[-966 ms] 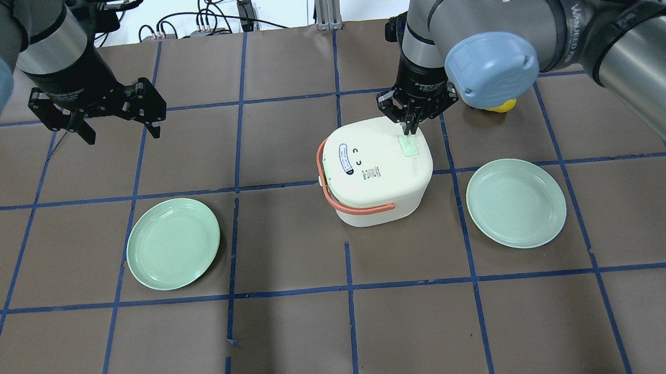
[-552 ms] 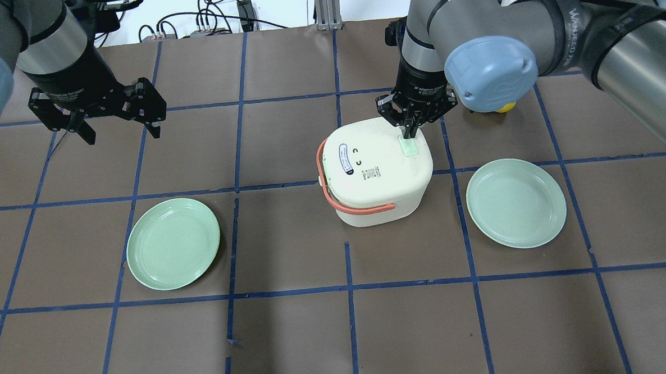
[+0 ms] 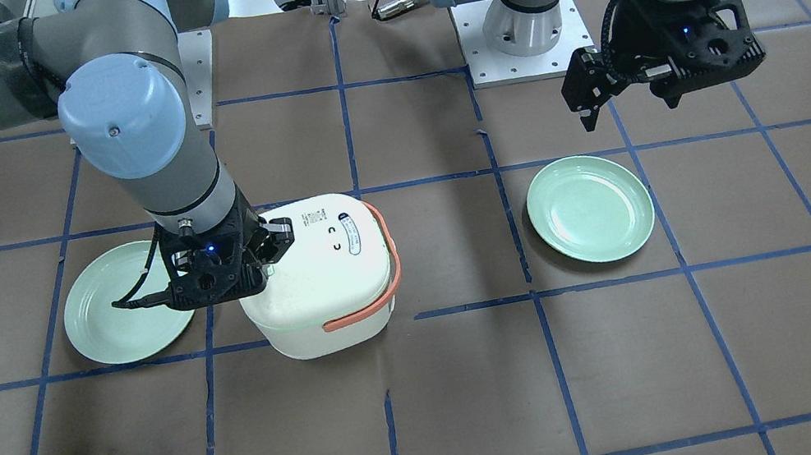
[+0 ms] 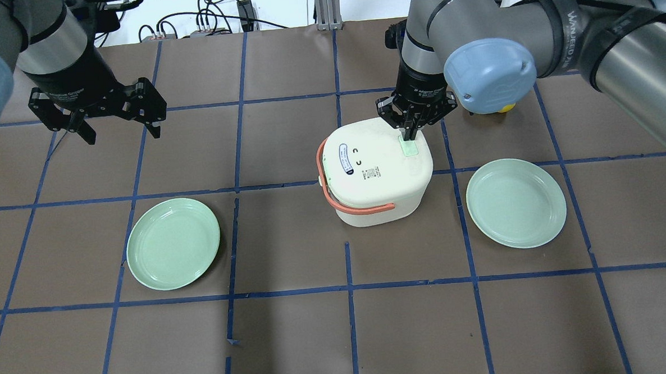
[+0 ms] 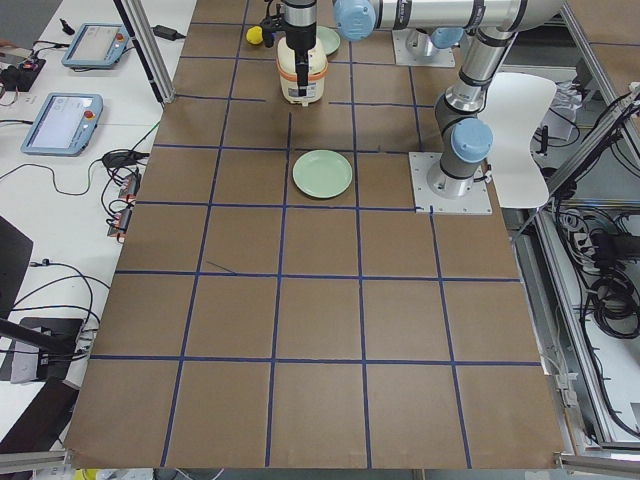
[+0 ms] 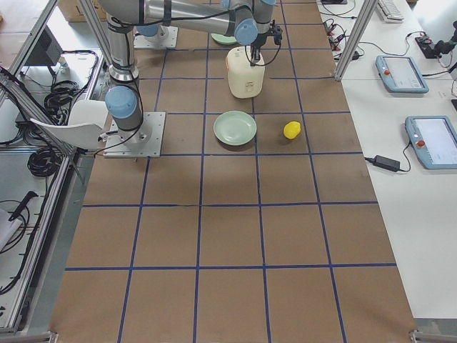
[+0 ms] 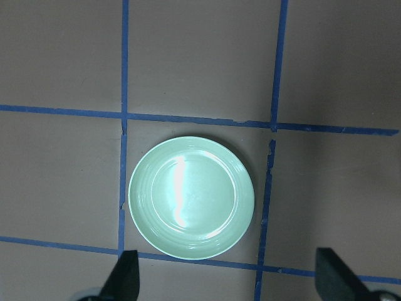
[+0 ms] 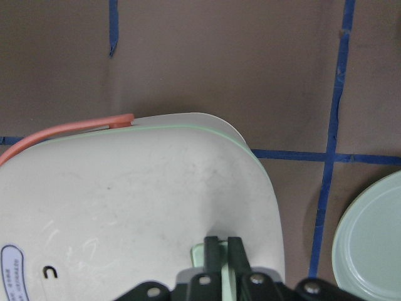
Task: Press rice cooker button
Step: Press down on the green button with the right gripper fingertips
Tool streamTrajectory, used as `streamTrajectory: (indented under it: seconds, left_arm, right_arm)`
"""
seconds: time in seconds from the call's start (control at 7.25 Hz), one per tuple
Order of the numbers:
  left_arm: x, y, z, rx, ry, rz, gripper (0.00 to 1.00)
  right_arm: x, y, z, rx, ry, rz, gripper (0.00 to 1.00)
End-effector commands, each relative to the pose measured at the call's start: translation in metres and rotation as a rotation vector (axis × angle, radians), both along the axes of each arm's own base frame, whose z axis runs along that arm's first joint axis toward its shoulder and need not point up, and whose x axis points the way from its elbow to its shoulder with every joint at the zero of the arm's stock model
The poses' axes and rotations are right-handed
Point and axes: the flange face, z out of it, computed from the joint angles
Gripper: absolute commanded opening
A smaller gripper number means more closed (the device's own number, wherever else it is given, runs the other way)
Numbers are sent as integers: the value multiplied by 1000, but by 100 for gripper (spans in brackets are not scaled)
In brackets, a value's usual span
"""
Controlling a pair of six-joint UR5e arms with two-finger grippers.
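The right gripper, fingers pressed together, sets its tips on the pale green button atop the white rice cooker, mid-table between a left plate and a right plate. The left gripper hovers spread, well apart.

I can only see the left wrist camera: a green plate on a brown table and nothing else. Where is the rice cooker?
Observer: The cooker stands mid-table, on the robot's right of your plate.
Visitor: Is anything pressing it?
Observer: The right tool is shut and points straight down at the green button on the lid, touching it or nearly.
Visitor: Anything else out there?
Observer: A second plate lies on the cooker's other side.
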Motion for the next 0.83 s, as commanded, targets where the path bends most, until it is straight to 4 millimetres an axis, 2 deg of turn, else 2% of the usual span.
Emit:
streamTrajectory:
  seconds: [0.0,0.69]
  left_arm:
    - [0,0,0,0,0,0,100]
    - [0,0,0,0,0,0,100]
  right_arm:
    - [2,0,-1,5,2,-23,16]
    - [3,1,-5,12,5,-22,14]
